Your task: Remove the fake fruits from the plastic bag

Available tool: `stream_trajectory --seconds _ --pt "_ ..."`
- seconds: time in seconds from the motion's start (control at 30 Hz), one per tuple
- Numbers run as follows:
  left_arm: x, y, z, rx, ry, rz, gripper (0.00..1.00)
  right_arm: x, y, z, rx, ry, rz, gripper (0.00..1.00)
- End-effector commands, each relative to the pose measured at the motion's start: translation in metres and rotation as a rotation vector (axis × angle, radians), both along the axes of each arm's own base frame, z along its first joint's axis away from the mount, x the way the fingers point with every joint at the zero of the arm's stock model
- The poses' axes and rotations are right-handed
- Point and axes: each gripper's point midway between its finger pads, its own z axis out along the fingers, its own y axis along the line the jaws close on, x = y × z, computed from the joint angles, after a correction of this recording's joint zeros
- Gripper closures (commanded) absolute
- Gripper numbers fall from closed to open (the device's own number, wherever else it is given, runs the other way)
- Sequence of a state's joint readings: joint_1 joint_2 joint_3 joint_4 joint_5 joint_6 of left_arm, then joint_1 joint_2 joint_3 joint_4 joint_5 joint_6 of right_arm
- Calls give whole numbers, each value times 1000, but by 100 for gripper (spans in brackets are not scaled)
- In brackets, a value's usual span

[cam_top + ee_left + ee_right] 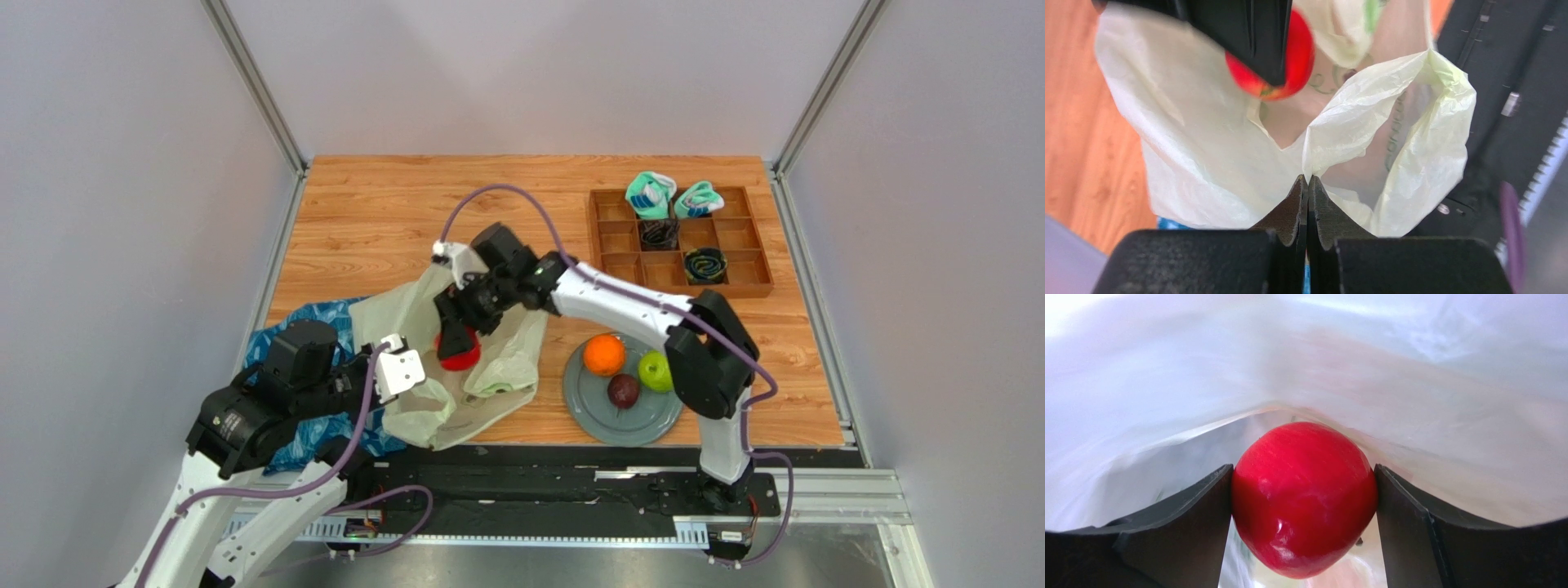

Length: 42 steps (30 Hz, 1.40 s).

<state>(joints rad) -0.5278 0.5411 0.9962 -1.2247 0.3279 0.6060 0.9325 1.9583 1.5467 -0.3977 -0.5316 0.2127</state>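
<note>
Overhead first: the plastic bag lies crumpled on the wooden table near the front edge, partly over a blue leaf-patterned bag to its left. Right gripper is down over the middle of the plastic bag, claw clamped on a red apple that shows bright against the pale film. Left gripper sits at the bag's near-left edge, touching it. Just right of the bag stands a grey plate holding an orange, a green apple and a dark brown-purple fruit, the three close together. Well back on the right, a wooden tray with compartments; two rolled socks in its rear cells. Left wrist view: the two dark fingers are pressed together with no gap, pinching a fold of the bag's rim, one loop handle ballooning to the right. The red apple shows near the top edge, half hidden behind a black finger of the other arm. Right wrist view: both fingers sit flat against the apple's sides, left and right, the fruit filling the wide gap between them. Translucent bag film surrounds it above and on both sides, washed out white; whether other fruits lie deeper inside, cannot tell.
</note>
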Motion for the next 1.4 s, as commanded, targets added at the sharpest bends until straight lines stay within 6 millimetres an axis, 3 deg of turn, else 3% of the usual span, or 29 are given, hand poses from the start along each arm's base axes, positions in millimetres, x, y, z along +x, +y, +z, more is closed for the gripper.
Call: stream_trajectory --seconds 0.0,0.07,0.13,0.17,0.3,0.37,0.4,0.43,0.47,0.5,0.53,0.57,0.63,0.67,0.77,0.8,0.87,0.9,1.0,1.03,1.37 --pt "45 -1 21 5 -231 47 100 -37 -40 85 182 4 395 51" --pt "56 -1 28 27 -292 32 100 -33 -55 89 163 66 393 51" --pt "70 -5 37 36 -330 33 100 -22 -61 114 208 53 399 51" --pt "74 -7 39 31 -336 45 100 -27 -68 121 206 85 408 51" --pt "84 -20 40 -30 -332 56 100 -26 -99 162 196 -47 426 51" --pt "84 -23 38 -38 -319 43 100 -19 -126 160 136 -136 404 52" --pt "86 -25 35 -33 -304 40 100 -25 -142 170 127 -209 401 52" --pt "86 -25 36 -30 -298 41 100 -16 -159 165 66 -321 394 52" --pt "86 -26 35 -30 -287 40 100 -21 -175 140 1 -316 402 52" --pt "88 -27 33 -26 -275 43 100 -22 -188 130 -46 -359 407 52" --pt "90 -28 36 -32 -278 47 100 -20 -209 136 -106 -501 386 52" --pt "92 -28 37 -37 -277 64 100 -27 -227 97 -188 -482 414 52" --pt "96 -28 42 -53 -299 78 100 -32 -255 89 -258 -601 394 52" --pt "97 -29 43 -65 -298 82 100 -42 -270 64 -304 -593 431 52" --pt "96 -31 44 -91 -282 89 100 -52 -298 48 -380 -659 423 52" --pt "96 -32 43 -94 -274 89 100 -61 -309 28 -411 -632 445 52" --pt "96 -32 40 -98 -258 93 100 -64 -321 23 -436 -694 439 52" --pt "96 -32 40 -100 -255 98 100 -69 -328 8 -458 -699 470 52" --pt "95 -34 39 -120 -232 100 100 -64 -338 -3 -488 -816 508 50" --pt "95 -34 39 -125 -228 102 100 -67 -341 -16 -495 -821 525 50" --pt "90 -35 33 -135 -187 82 100 -61 -341 -36 -486 -968 582 42"
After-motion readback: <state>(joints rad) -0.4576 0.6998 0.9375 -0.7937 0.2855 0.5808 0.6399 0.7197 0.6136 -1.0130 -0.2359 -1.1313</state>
